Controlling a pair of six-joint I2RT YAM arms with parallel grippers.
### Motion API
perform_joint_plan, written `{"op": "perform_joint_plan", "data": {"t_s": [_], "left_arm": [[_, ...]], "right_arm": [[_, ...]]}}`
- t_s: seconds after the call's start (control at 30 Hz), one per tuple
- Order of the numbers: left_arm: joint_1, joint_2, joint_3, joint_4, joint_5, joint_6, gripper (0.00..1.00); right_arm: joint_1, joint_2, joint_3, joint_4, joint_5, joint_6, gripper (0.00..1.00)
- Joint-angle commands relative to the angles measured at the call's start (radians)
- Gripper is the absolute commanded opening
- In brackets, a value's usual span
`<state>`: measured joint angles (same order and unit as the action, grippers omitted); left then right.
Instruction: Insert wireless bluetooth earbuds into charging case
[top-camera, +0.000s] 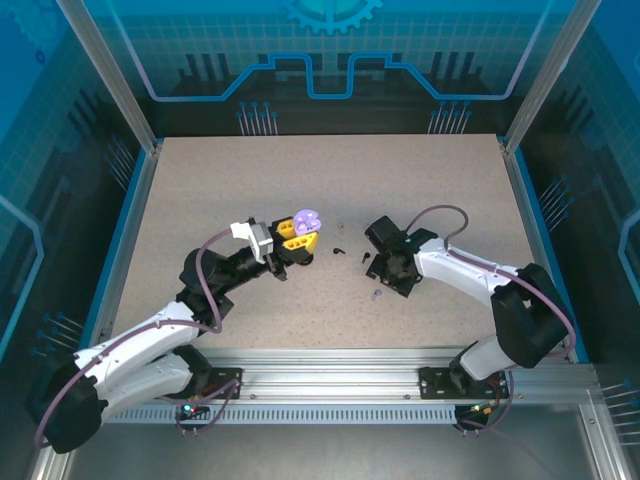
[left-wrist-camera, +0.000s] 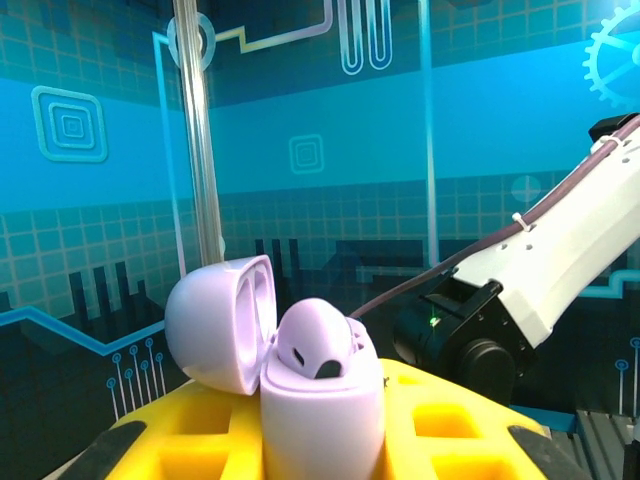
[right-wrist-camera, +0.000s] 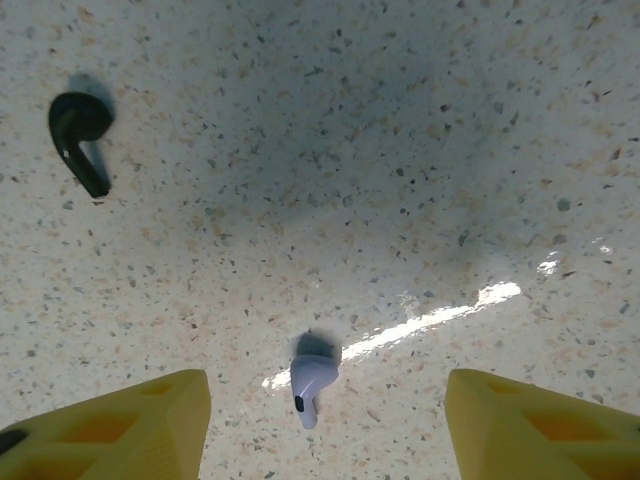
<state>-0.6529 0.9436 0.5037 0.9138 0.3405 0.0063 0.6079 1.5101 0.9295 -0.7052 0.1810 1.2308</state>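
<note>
My left gripper is shut on a lavender charging case and holds it above the table. The case stands upright between the yellow fingers, its lid swung open to the left. One lavender earbud sits in its base. My right gripper is open, low over the table. A loose lavender earbud lies on the table between its yellow fingertips, touching neither. The same earbud lies just below the right gripper.
A black earbud lies on the table ahead and to the left of the right gripper. Small dark earbuds lie between the two grippers. The right arm is to the right of the held case. Blue walls ring the speckled table.
</note>
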Motion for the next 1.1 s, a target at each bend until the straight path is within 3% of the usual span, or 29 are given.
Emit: {"op": "perform_joint_plan", "data": {"t_s": [0.0,0.67,1.07], "left_arm": [[-0.008,0.000,-0.002,0.018,-0.020,0.021,0.00],[-0.008,0.012,0.001,0.019,-0.020,0.026,0.00],[-0.008,0.011,0.002,0.017,-0.019,0.025,0.00]], "right_arm": [[0.003,0.035,0.020,0.008,-0.019,0.038,0.61],[0.052,0.150,0.019,0.059,-0.068,0.062,0.51],[0.051,0.168,0.013,0.064,-0.058,0.063,0.38]]}}
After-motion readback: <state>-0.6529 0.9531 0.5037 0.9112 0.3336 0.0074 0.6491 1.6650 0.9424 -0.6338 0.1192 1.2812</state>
